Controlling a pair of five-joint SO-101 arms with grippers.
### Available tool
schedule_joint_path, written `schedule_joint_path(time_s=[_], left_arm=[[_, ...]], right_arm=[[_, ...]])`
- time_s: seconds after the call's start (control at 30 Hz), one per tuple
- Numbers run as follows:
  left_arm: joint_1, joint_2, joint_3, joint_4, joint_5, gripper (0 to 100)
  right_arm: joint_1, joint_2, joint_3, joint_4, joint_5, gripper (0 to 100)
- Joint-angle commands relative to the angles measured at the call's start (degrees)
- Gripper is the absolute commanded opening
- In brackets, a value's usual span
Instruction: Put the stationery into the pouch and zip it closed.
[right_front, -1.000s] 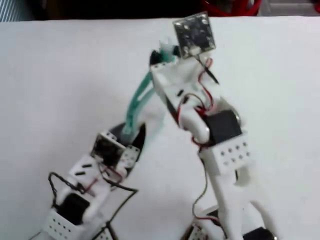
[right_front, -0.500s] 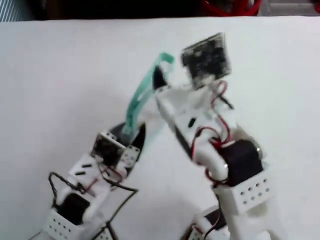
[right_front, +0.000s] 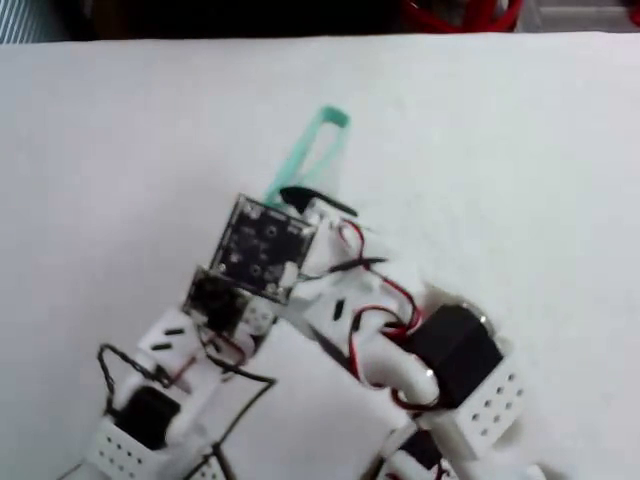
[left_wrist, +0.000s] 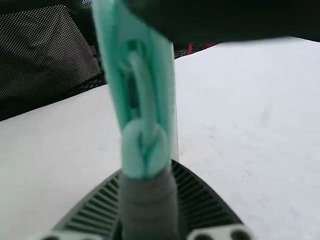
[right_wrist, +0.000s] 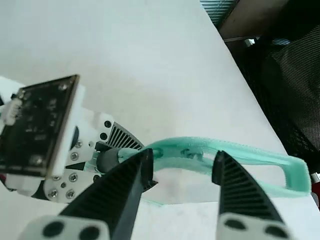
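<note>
right fingers (right_wrist: 125, 190) drew back along pouch (right_wrist: 190, 152) | spread over its teal edge | left fingers (left_wrist: 200, 200) pinching pouch end

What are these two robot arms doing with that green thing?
The left gripper is clamped on one end of a teal pouch and holds it out over the white table. The right gripper hovers open close by the pouch's middle, not gripping it.

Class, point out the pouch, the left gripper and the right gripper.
pouch (right_front: 333, 118), high view, far end of its teal edging.
left gripper (right_wrist: 120, 152), right wrist view, fingertips clamping the pouch's end.
right gripper (right_wrist: 182, 159), right wrist view, midway between its open fingertips.
</note>
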Motion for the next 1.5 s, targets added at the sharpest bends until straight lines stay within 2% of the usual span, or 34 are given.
schedule_joint_path(time_s=[0.0, 0.3, 0.43, 0.6, 0.83, 1.03, 1.23, 1.33, 1.47], left_arm=[[0.1, -1.6, -0.8, -0.3, -0.6, 4], [0.1, -1.6, -1.1, 0.0, -0.7, 4], [0.1, -1.7, -1.9, 1.8, -0.7, 6], [0.1, -1.7, -2.5, 2.7, -0.7, 8], [0.1, -1.7, -2.3, 2.5, -0.7, 8], [0.1, -1.7, -2.3, 2.5, -0.7, 8], [0.1, -1.7, -2.3, 2.5, -0.7, 8], [0.1, -1.7, -2.3, 2.5, -0.7, 8], [0.1, -1.7, -2.3, 2.5, -0.7, 8]], right_arm=[[-2.1, -2.9, -2.2, 4.1, 6.7, 25.6], [-6.3, -3.6, -1.8, 5.1, 12.4, 30.2], [-9.3, -3.5, -1.8, 5.7, 20.1, 31.3], [-9.4, 3.0, -2.1, 8.3, 30.1, 31.3], [-9.3, 11.0, -6.3, 11.7, 34.9, 31.0], [-8.4, 13.8, -7.6, 12.6, 42.5, 17.8], [-6.5, 17.6, -7.9, 12.9, 43.4, 9.4], [-6.5, 17.5, -7.9, 13.2, 49.1, 1.5], [-4.6, 17.9, -9.3, 12.9, 49.9, 1.9]])
